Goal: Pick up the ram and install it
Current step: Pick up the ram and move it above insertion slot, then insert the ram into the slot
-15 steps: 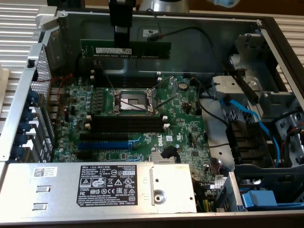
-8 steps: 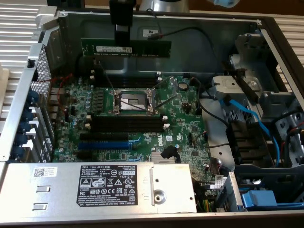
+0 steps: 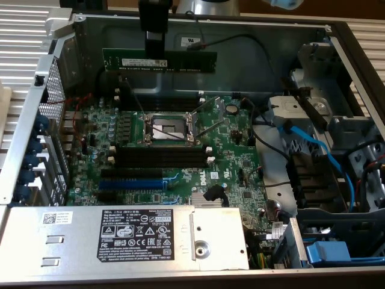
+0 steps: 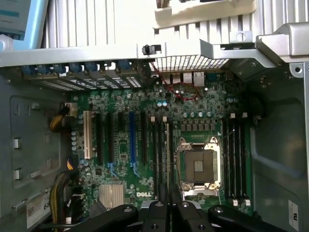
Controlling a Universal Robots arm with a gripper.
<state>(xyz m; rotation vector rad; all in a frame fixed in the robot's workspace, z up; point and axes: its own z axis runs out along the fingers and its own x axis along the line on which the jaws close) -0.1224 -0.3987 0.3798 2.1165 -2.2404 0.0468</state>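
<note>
The gripper comes down from the top of the exterior view, left of centre, and is clamped on the ram near the stick's middle. The ram stands on its long edge, level, with its pale label strip facing the camera. It sits in the upper part of the frame against the grey inner wall of the computer case and is not seated in any slot. In the wrist view the black fingers stand close together over the board.

Just below the ram in the exterior view is a pair of black memory slots. Under them is the open CPU socket with its metal frame, then a second pair of slots with white end clips. All sit on the green motherboard. The blue expansion slot is toward the lower left, with a small finned heat sink beside it.

A silver power supply with a black and white label fills the lower left of the frame. On the exterior view's right, blue cables loop over a grey and black drive cage. A red wire curls near the perforated rear panel on the exterior view's left.

The case lies open on a pale, ribbed metal surface, seen at the upper left.
</note>
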